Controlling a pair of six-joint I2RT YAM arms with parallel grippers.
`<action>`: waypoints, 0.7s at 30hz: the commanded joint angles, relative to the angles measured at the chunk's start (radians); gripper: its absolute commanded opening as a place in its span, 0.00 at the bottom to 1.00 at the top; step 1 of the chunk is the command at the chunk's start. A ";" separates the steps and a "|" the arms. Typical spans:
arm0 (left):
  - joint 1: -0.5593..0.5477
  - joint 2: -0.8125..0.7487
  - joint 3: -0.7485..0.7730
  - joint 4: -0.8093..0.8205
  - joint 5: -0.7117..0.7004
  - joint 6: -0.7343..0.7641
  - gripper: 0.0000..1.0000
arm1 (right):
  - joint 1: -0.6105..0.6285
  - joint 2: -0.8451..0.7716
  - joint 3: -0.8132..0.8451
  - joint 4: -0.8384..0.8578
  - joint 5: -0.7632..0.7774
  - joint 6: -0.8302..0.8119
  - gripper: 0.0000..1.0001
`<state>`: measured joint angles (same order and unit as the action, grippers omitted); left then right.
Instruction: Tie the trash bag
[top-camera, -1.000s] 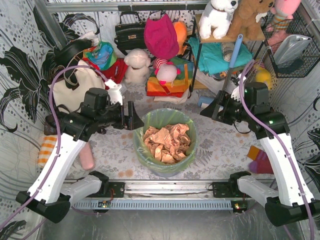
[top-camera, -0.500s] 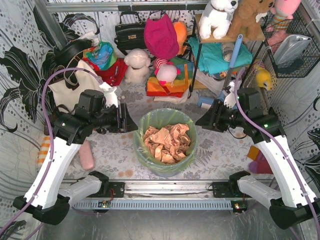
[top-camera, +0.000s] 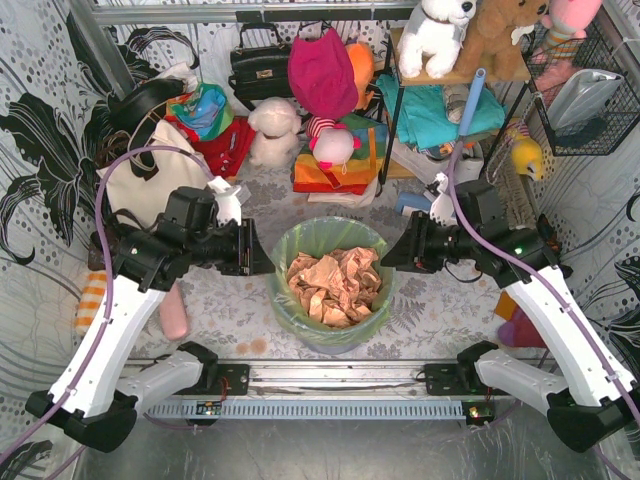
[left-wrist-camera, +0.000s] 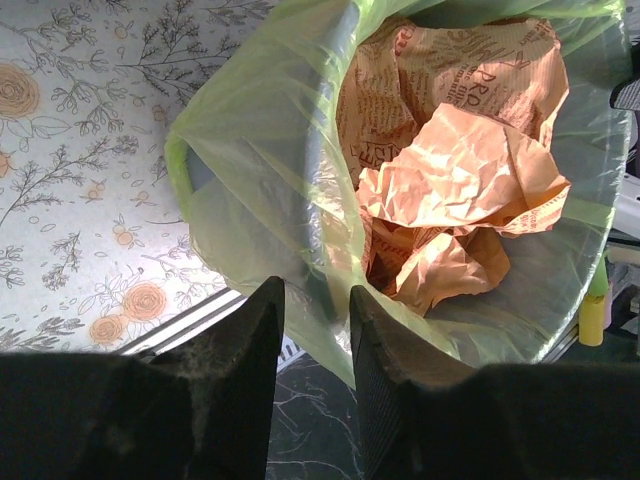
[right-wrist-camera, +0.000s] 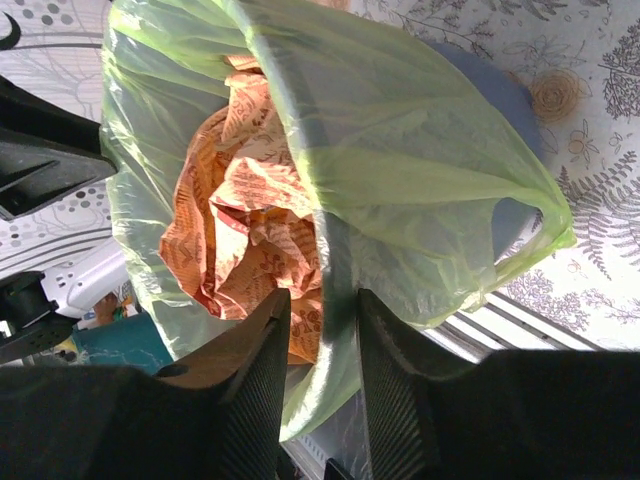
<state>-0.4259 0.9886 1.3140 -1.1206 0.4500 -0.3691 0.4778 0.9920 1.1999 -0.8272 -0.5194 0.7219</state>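
The trash bag (top-camera: 330, 232), thin light-green plastic, lines a round bin in the middle of the table, and crumpled tan paper (top-camera: 333, 285) fills it. My left gripper (top-camera: 262, 258) is at the bag's left rim. In the left wrist view the jaws of the left gripper (left-wrist-camera: 315, 290) stand partly closed with a gap, straddling the folded-over bag (left-wrist-camera: 260, 150) edge. My right gripper (top-camera: 390, 255) is at the right rim. Its wrist view shows the right gripper (right-wrist-camera: 322, 298) astride the bag (right-wrist-camera: 400, 140) edge in the same way, one finger inside over the paper (right-wrist-camera: 250, 200). Neither pair pinches the plastic.
Handbags (top-camera: 262, 62), plush toys (top-camera: 275, 130) and folded cloth crowd the back of the table, beside a shelf (top-camera: 440, 75) at the back right. A pink item (top-camera: 175, 315) lies at the left and a red-orange sock (top-camera: 520, 320) at the right. A metal rail (top-camera: 330, 375) runs along the near edge.
Both grippers have moved, the left toward the front along the bag's rim and the right inward to the rim from the right. Both pairs of jaws have narrowed around the edge.
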 joint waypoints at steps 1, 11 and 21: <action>-0.007 -0.013 -0.022 0.013 0.026 0.004 0.40 | 0.011 -0.003 -0.024 -0.020 0.007 0.013 0.31; -0.009 -0.011 -0.025 0.039 0.027 -0.009 0.15 | 0.021 -0.006 -0.054 0.034 -0.002 0.033 0.06; -0.009 -0.001 0.005 0.058 -0.073 -0.041 0.00 | 0.023 0.027 -0.025 0.142 0.029 0.067 0.00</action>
<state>-0.4309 0.9855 1.2961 -1.1084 0.4141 -0.4484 0.4953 0.9966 1.1667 -0.7898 -0.5114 0.7532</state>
